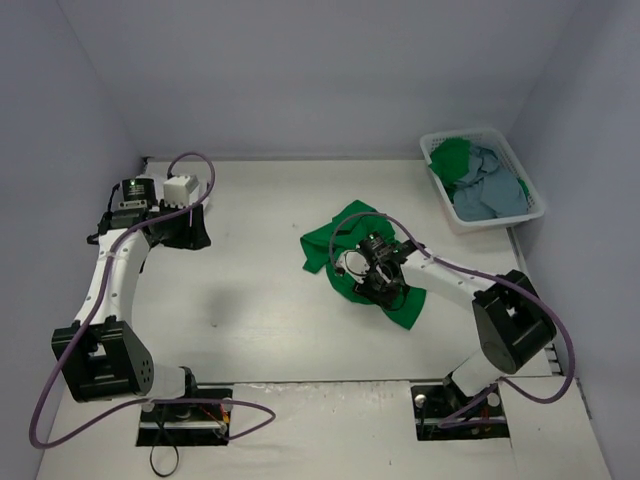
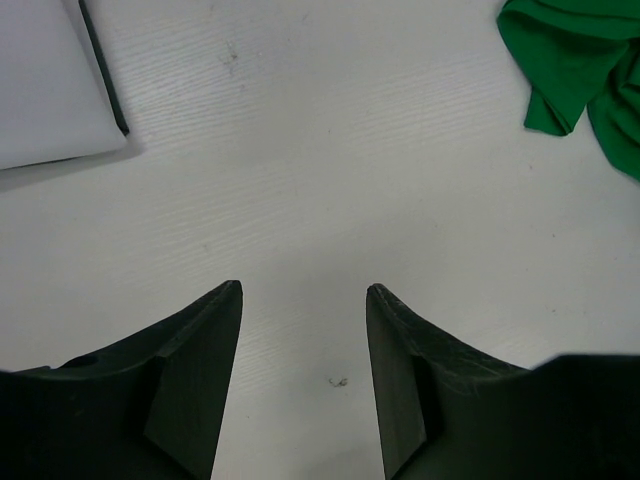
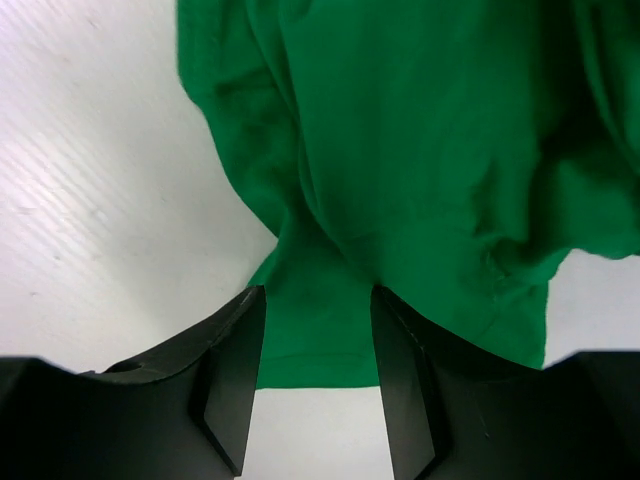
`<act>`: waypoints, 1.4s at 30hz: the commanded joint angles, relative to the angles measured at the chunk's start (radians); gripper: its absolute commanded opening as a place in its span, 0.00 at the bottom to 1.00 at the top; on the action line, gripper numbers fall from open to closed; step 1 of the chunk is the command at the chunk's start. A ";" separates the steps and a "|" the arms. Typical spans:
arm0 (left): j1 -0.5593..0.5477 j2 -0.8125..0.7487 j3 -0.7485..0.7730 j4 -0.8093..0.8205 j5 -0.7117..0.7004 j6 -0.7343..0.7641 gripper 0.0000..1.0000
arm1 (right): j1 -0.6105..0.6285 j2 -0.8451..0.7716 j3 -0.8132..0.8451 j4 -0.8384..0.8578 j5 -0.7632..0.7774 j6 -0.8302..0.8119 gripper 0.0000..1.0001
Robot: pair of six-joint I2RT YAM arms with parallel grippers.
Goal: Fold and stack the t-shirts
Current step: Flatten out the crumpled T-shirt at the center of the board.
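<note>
A bright green t-shirt (image 1: pixel 345 245) lies crumpled on the table right of centre. My right gripper (image 1: pixel 376 276) hangs low over its near part. In the right wrist view the gripper (image 3: pixel 318 292) is open, with a strip of the green t-shirt (image 3: pixel 400 150) lying flat between the parted fingers. My left gripper (image 1: pixel 192 236) is at the far left, away from that shirt. It stands open (image 2: pixel 305 290) over bare table, with nothing between its fingers. A flat folded white t-shirt (image 2: pixel 45 90) with a dark edge beneath it lies beside it. A corner of the green t-shirt (image 2: pixel 570 60) shows at the top right.
A white slotted basket (image 1: pixel 500 222) stands at the back right. It holds a blue-grey t-shirt (image 1: pixel 490 192) and some green cloth (image 1: pixel 455 158). The folded white t-shirt (image 1: pixel 182 190) sits by the left wall. Purple cables loop off both arms.
</note>
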 commanded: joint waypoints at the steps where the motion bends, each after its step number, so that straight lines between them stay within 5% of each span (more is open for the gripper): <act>1: -0.006 -0.045 0.008 0.000 0.021 0.026 0.47 | 0.000 0.005 0.015 -0.013 0.086 -0.001 0.43; 22: -0.006 -0.037 -0.017 0.028 0.014 0.009 0.48 | 0.000 0.173 0.025 -0.002 0.003 0.048 0.45; 25: -0.006 -0.042 -0.026 0.036 0.015 0.008 0.48 | 0.000 0.190 0.032 -0.001 -0.019 0.051 0.33; 26: -0.006 -0.042 -0.028 0.036 0.015 0.006 0.48 | 0.000 0.192 0.037 -0.001 -0.020 0.054 0.15; 28: -0.006 -0.042 -0.034 0.039 0.017 0.005 0.48 | 0.000 0.194 0.057 -0.001 -0.017 0.060 0.00; 36: -0.006 -0.034 -0.034 0.040 0.038 -0.001 0.48 | 0.021 0.050 0.253 -0.018 -0.010 0.024 0.00; 42: -0.017 -0.034 -0.065 0.055 0.067 0.002 0.48 | 0.037 -0.064 0.573 -0.022 -0.065 0.005 0.00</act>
